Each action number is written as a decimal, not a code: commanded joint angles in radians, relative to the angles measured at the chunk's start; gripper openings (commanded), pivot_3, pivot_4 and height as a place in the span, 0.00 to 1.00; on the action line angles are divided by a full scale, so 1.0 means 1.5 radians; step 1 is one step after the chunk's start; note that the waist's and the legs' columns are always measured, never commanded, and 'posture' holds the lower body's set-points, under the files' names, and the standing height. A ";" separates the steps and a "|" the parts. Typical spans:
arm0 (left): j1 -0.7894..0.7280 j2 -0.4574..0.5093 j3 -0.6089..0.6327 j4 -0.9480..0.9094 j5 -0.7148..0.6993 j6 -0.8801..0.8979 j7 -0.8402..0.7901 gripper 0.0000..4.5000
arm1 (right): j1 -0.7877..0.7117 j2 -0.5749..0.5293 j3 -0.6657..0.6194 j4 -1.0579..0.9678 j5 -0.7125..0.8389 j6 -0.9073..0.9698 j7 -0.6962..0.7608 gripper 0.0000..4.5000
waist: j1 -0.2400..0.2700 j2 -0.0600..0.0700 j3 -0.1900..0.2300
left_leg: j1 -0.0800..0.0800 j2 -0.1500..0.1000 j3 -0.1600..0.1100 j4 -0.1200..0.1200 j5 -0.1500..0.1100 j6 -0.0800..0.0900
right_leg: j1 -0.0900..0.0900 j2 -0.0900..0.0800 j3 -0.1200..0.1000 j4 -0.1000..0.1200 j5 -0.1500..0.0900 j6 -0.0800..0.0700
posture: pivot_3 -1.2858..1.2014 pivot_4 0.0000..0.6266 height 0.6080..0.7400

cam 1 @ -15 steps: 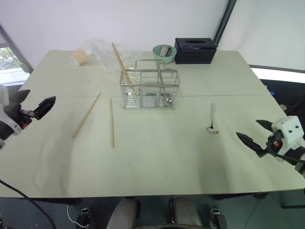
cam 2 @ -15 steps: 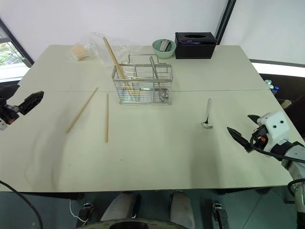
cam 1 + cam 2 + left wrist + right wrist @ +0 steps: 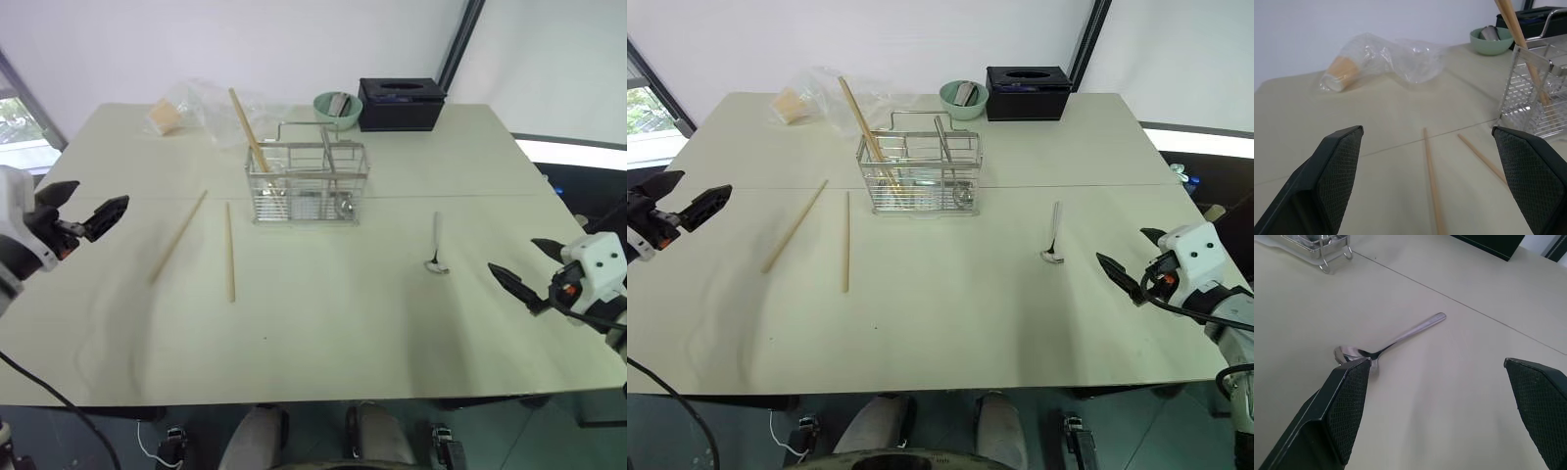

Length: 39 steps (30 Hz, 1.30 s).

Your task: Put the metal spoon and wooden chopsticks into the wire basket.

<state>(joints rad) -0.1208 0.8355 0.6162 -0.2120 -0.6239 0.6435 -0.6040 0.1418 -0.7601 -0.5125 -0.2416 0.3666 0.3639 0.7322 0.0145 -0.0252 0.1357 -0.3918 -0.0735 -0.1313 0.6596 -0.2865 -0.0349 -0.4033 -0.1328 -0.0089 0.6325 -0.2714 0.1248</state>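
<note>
- Across the pale desk (image 3: 323, 333), the wire basket (image 3: 309, 184) stood toward the back, two chopsticks (image 3: 249, 130) leaning out of its left compartment.
- Two wooden chopsticks (image 3: 229, 251) lay flat left of the basket, apart from each other.
- Right of it lay the metal spoon (image 3: 436, 245).
- Left hand (image 3: 86, 208) and right hand (image 3: 521, 269) hovered with fingers spread wide, empty.

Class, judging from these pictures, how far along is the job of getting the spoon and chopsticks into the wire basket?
Done: two chopsticks already stand slanted in the wire basket. In hand: nothing; the left gripper and right gripper are both open and empty above the table edges. Left: two chopsticks lie flat on the table left of the basket, and the spoon lies flat to its right.
</note>
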 commanded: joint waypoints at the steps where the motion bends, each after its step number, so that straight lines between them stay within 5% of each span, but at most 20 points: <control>1: -0.008 0.005 0.008 -0.013 -0.006 -0.006 -0.004 0.99 | -0.014 -0.006 -0.001 -0.012 0.000 -0.014 -0.003 1.00 | 0.000 0.000 0.000 | 0.000 0.000 0.000 0.000 0.000 0.000 | 0.000 0.000 0.000 0.000 0.000 0.000 | 0.52 0.24 0.31; 13: -0.029 0.018 -0.102 -0.116 -0.065 0.053 -0.067 0.99 | -0.126 -0.007 0.107 -0.038 -0.028 0.022 -0.039 1.00 | -0.001 0.000 0.000 | 0.000 0.000 0.000 0.001 0.000 0.000 | 0.000 0.000 0.000 0.000 0.000 0.000 | 0.52 0.24 0.31; 22: -0.069 0.089 -0.225 -0.190 -0.094 0.058 -0.211 0.99 | -0.374 0.052 0.279 0.079 -0.136 0.154 -0.168 1.00 | -0.002 0.000 0.000 | 0.000 0.000 0.000 0.001 0.001 0.001 | 0.000 0.001 0.000 0.000 0.000 0.000 | 0.52 0.24 0.31; 27: -0.098 0.081 -0.248 -0.187 -0.089 0.058 -0.209 0.99 | -0.470 0.109 0.272 0.170 -0.162 0.293 -0.268 1.00 | -0.001 0.000 0.000 | -0.001 -0.001 0.000 0.001 0.001 0.001 | -0.003 0.001 -0.001 0.000 0.000 -0.001 | 0.52 0.24 0.31; 39: -0.107 0.080 -0.247 -0.196 -0.103 0.068 -0.200 0.99 | -0.546 0.167 0.232 0.242 -0.137 0.492 -0.329 1.00 | -0.003 0.001 0.000 | -0.001 -0.002 0.000 0.000 0.001 0.002 | -0.002 0.001 -0.001 0.002 0.001 0.000 | 0.52 0.24 0.31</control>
<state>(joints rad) -0.2690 0.9493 0.2188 -0.4769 -0.7646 0.7416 -0.9079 -0.6374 -0.5219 -0.1210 0.1335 0.1388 1.0522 0.2477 0.0095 -0.0245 0.1362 -0.3926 -0.0758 -0.1316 0.6599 -0.2850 -0.0325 -0.4062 -0.1303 -0.0100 0.6349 -0.2704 0.1243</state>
